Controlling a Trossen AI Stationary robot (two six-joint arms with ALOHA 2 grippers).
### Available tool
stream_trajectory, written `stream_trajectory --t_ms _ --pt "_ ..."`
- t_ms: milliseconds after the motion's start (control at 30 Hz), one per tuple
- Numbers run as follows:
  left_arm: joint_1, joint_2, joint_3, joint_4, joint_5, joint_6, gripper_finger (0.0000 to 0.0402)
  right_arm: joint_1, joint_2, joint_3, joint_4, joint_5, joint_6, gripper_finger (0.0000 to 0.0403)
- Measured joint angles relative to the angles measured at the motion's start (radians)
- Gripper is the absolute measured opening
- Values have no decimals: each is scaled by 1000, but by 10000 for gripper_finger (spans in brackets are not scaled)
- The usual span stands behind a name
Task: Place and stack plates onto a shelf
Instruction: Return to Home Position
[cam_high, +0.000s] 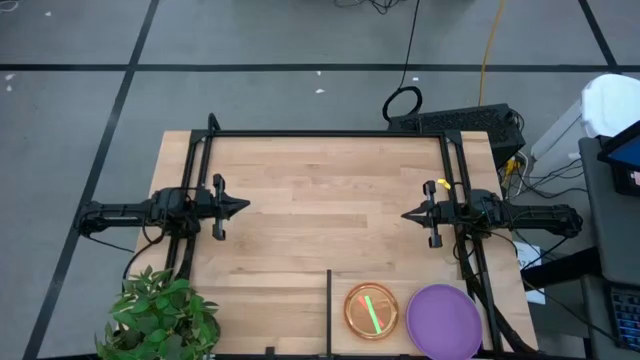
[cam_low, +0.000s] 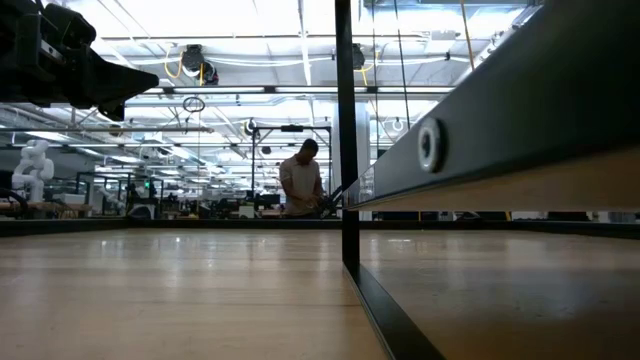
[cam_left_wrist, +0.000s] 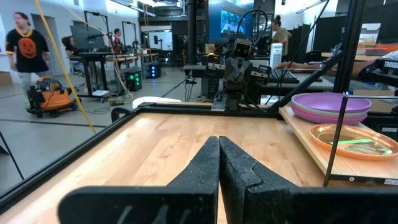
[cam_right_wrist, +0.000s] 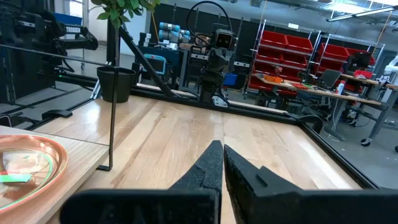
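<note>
The left gripper (cam_high: 243, 207) hangs over the counter (cam_high: 320, 190) near the middle of its left edge, fingers pressed tight together and holding nothing. The right gripper (cam_high: 406, 214) faces it from near the middle of the right edge, also pinched flat and empty. The two are well apart, with bare wood between them.

The shelf (cam_high: 400, 282) fills the counter's right-hand corner on the edge where a potted plant (cam_high: 160, 315) stands at the left-hand corner. A thin black divider bar (cam_high: 329, 310) runs along the shelf's inner side. Just beside that bar lies a translucent orange plate (cam_high: 371, 311) with green showing inside it. Beside it, nearer the right edge, the purple plate (cam_high: 444, 321) lies on another plate (cam_left_wrist: 323, 116)
</note>
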Motion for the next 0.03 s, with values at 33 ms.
stream_trajectory --t_ms 33 --pt "0 0 0 0 0 0 1 0 0 0 0 0 0 0"
